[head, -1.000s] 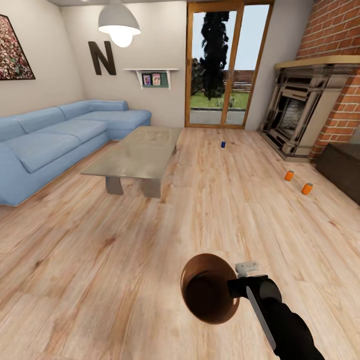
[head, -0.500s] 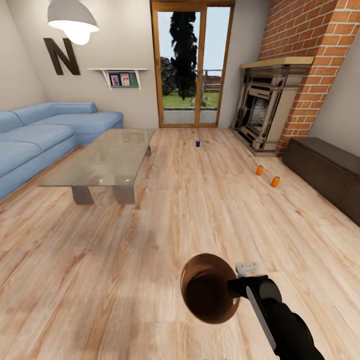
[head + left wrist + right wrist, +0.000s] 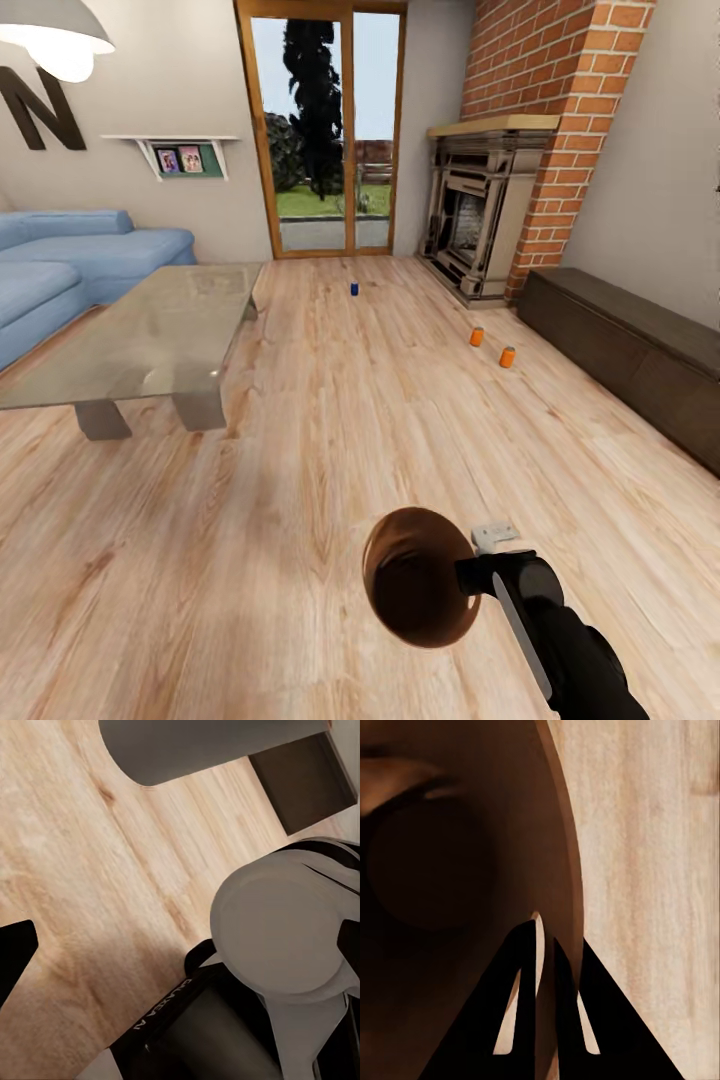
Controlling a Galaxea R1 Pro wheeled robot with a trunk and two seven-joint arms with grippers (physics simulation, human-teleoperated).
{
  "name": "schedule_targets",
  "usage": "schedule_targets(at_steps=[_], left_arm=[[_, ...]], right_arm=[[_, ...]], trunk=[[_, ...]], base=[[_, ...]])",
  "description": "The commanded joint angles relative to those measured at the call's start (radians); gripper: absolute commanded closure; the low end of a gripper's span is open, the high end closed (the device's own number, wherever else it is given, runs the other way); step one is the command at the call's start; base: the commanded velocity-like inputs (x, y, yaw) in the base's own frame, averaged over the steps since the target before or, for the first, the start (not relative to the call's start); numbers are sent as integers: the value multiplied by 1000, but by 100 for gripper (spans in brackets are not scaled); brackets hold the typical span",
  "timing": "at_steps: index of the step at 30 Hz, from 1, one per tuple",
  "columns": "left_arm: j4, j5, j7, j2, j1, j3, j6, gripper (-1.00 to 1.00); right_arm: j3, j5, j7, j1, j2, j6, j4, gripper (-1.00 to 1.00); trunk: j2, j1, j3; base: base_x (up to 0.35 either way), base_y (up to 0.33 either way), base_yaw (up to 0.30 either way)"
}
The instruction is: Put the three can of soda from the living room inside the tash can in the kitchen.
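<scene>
- Pretty clearly a home, and the living room of it, rendered in a simulator.
- A blue corner sofa point(image 3: 70, 255) sat at the left with a glass-topped coffee table point(image 3: 140, 335) in front of it.
- At the far right was a red brick chimney point(image 3: 545, 110) with a fireplace point(image 3: 475, 225) built in, and a long dark low cabinet point(image 3: 630, 350) along the right wall.
- Light wood plank floor point(image 3: 250, 530) all over, glass patio doors point(image 3: 325, 130) at the far end looking onto a garden.
- Homey decor too: a big letter N point(image 3: 40, 105), a little shelf with photos point(image 3: 180, 155), a pendant lamp point(image 3: 55, 35).
</scene>
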Motion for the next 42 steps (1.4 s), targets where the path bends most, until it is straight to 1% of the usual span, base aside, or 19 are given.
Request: schedule_targets(at_steps=[1,16,26,38,42], left_arm=[[0,0,0,0,0,0,0,-100],[0,0,0,0,0,0,1,-100],[0,0,-1,0,0,0,1,-100],[0,0,-1,0,0,0,1,-100],[0,0,-1,0,0,0,1,-100]], right_arm=[[0,-28,7,0,0,-1,0,100],[0,-28,7,0,2,-1,1,100],[0,-28,7,0,2,-1,1,100],[0,-28,7,0,2,-1,1,100],[0,-28,7,0,2,-1,1,100]], trunk=[[0,0,0],[0,0,0],[0,0,0],[0,0,0],[0,0,0]], base=[[340,0,-63],[346,0,-32],[346,74,-248],[333,179,-264],[329,190,-94]])
